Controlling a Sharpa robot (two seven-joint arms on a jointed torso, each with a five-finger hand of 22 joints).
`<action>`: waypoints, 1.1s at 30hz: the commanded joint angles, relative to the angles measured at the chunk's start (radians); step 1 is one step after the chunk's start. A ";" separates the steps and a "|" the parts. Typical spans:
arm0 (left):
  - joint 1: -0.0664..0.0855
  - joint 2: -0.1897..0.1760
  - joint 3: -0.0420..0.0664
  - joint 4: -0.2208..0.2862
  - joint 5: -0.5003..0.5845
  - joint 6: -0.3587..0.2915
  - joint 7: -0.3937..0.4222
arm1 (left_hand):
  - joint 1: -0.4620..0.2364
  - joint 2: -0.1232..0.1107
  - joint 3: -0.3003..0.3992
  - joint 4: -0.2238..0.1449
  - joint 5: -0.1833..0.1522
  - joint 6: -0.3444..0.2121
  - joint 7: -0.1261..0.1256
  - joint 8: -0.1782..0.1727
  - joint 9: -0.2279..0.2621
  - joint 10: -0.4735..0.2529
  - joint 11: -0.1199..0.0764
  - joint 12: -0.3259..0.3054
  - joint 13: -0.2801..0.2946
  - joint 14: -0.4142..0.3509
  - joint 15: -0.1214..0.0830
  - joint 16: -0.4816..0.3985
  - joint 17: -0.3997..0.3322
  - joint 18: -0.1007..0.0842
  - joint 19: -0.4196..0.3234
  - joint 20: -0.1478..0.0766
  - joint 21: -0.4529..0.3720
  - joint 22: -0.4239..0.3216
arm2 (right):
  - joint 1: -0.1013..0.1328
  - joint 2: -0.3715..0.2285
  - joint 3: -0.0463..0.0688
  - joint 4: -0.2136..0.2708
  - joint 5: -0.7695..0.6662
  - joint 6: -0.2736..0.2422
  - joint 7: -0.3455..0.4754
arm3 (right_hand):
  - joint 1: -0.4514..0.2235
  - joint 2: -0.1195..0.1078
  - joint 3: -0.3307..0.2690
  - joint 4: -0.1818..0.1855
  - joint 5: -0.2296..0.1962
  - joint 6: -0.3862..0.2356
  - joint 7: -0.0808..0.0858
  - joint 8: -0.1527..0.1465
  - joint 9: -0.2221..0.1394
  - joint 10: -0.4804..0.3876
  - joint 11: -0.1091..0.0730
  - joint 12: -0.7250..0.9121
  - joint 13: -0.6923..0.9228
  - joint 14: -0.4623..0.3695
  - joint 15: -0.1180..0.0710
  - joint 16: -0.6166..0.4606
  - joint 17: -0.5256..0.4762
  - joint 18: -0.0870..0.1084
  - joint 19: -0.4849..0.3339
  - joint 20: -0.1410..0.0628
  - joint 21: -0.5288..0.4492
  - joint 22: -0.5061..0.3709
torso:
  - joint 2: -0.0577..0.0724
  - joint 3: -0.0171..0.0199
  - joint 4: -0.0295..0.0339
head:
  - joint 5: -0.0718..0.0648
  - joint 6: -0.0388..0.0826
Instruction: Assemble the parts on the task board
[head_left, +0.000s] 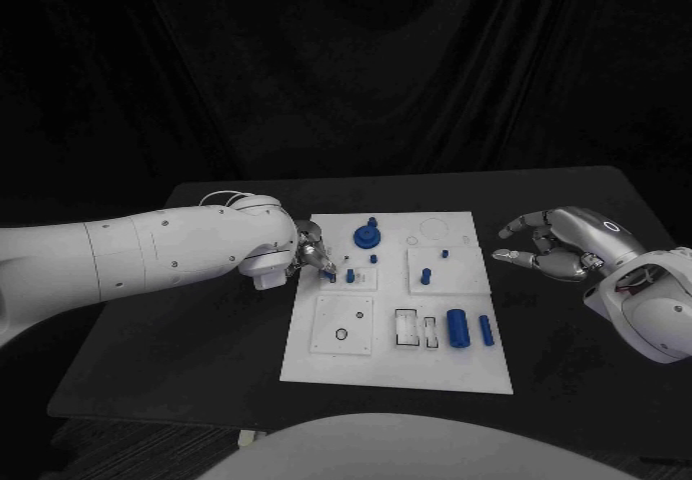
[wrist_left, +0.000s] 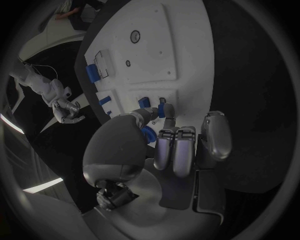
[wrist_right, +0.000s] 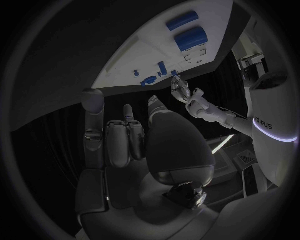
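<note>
The left robot hand (head_left: 309, 254) is working at the left edge of the task board (head_left: 375, 370), with its fingertips (wrist_left: 164, 109) reaching down to a small blue peg (head_left: 349, 275) in the upper left block; I cannot tell if it is pinching this peg or only touching it. The right robot hand (head_left: 560, 245) is hovering over the table (head_left: 173, 350) just beside the board's right edge, with fingers half curled and holding nothing. In my judgement, the main risk is that the peg is tilting under the fingers and jamming in its hole, or slipping away, because the part is so small. The blue round part (head_left: 368, 236) is standing very near the left fingers and could be knocked. The large blue cylinder (head_left: 457, 327) and the thinner one (head_left: 486, 330) are lying at the lower right, well apart from both hands.
</note>
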 joint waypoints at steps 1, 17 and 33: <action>-0.004 0.003 0.001 0.000 -0.026 -0.004 0.019 | 0.004 0.010 0.048 -0.042 -0.003 -0.001 -0.003 -0.006 0.001 0.097 -0.003 -0.003 0.256 0.096 -0.003 -0.003 0.249 -0.001 -0.001 -0.001 -0.004 0.034 | -0.003 -0.001 0.001 0.002 -0.002 0.003 -0.014 | 0.006 0.000 0.001 -0.006 0.006 0.009 0.000 -0.003 -0.001 0.006 0.007 -0.007 0.026 0.043 0.007 -0.006 -0.001 0.019 -0.002 0.004 -0.003 -0.001 | 0.001 0.0005 -0.0004 | 0.000 0.000; -0.016 0.009 0.001 -0.004 -0.028 -0.015 0.027 | 0.003 0.013 0.049 -0.043 -0.006 -0.001 -0.003 -0.007 0.001 0.095 -0.003 -0.005 0.254 0.095 -0.003 -0.004 0.248 -0.001 -0.001 -0.001 -0.004 0.034 | -0.004 -0.003 0.001 0.004 0.000 0.005 -0.014 | 0.007 0.000 0.000 -0.007 0.007 0.010 -0.001 -0.004 -0.001 0.006 0.007 -0.008 0.025 0.042 0.008 -0.007 -0.002 0.020 -0.002 0.004 -0.007 -0.002 | 0.000 0.0000 0.0009 | 0.002 0.000; -0.024 0.000 0.001 0.009 -0.028 -0.001 0.014 | 0.003 0.014 0.050 -0.043 -0.006 0.000 -0.003 -0.007 0.001 0.095 -0.003 -0.005 0.254 0.095 -0.003 -0.004 0.248 -0.001 -0.001 -0.001 -0.004 0.034 | -0.004 -0.004 0.001 0.002 0.024 0.007 -0.013 | 0.011 0.001 0.001 -0.009 0.012 0.011 -0.001 -0.004 -0.002 0.005 0.008 -0.011 0.022 0.042 0.008 -0.009 -0.005 0.020 -0.002 0.005 -0.012 -0.003 | 0.000 0.0002 0.0015 | 0.001 0.000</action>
